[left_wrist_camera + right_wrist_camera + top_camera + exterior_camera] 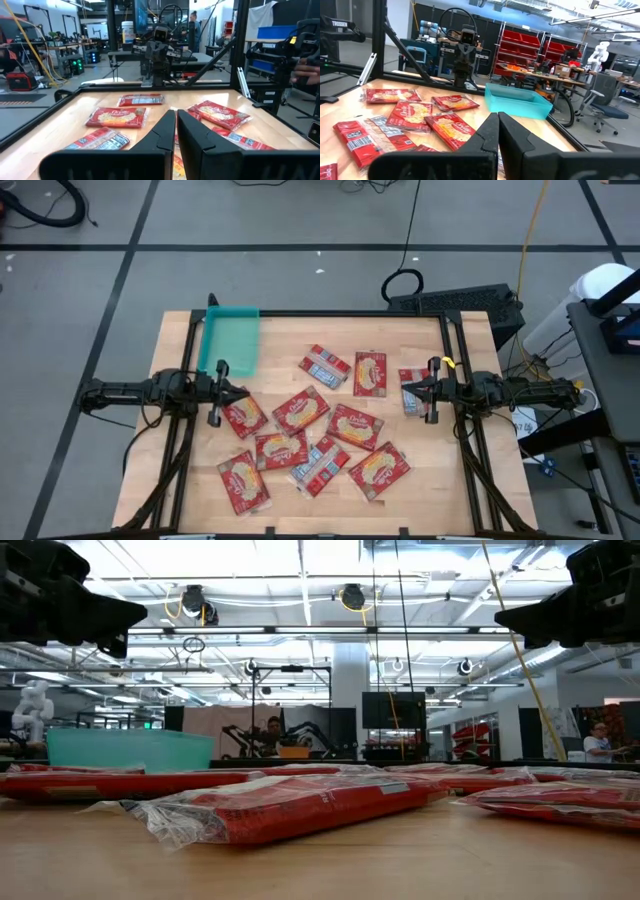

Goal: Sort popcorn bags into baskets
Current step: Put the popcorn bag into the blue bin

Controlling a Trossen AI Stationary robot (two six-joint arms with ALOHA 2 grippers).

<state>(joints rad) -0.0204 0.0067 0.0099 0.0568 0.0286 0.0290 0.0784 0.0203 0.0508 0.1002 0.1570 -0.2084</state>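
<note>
Popcorn bags (330, 442) scattered flat across table (440, 490) centre, long axes every which way; most red face up, three silvery.

Teal tray (232, 340) at table's 11 o'clock corner, long axis 12-to-6, nothing visible inside.

Left gripper (214, 392) at table's 9 o'clock edge, fingers closed, holding nothing; nearest bag (243, 415) just at its 4 o'clock, tray at its 12.

Right gripper (432, 391) at 3 o'clock edge, fingers pressed together, holding nothing; silvery bag (413, 401) under it, long axis 12-to-6.
</note>
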